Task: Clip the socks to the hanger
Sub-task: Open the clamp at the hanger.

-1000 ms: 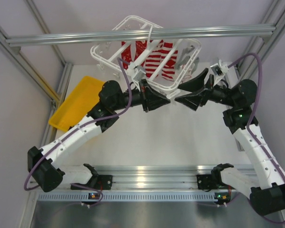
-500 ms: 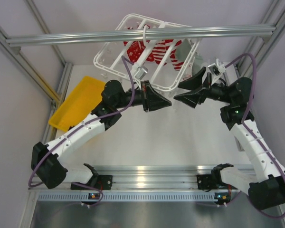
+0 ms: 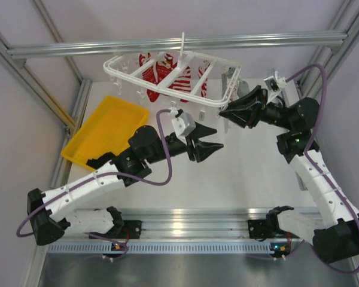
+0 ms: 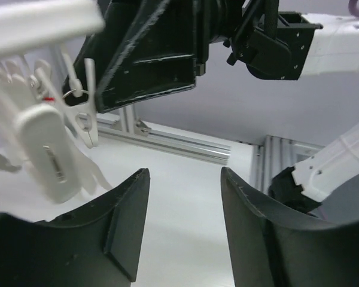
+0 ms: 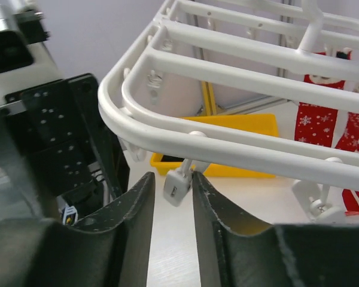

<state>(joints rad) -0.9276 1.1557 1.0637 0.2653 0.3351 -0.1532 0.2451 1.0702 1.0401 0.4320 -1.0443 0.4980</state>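
The white hanger hangs level from the top rail by its hook. Red-and-white patterned socks and a grey-white garment are clipped under it. The black socks lie in the yellow tray. My left gripper floats open below the hanger's right half, nothing between its fingers. My right gripper sits at the hanger's right edge. In the right wrist view the hanger's rim crosses just above my right gripper. Its jaws stand narrowly apart around a dangling white clip, which touches the right finger only.
A yellow tray lies on the table at the left, under the hanger's left end. Aluminium frame posts stand on both sides. In the left wrist view, white clips dangle at the left and the right arm's black body is close above.
The hanger has swung from tilted to level. My left arm has dropped back from it and its jaws have opened. My right gripper's jaws have narrowed around a clip.
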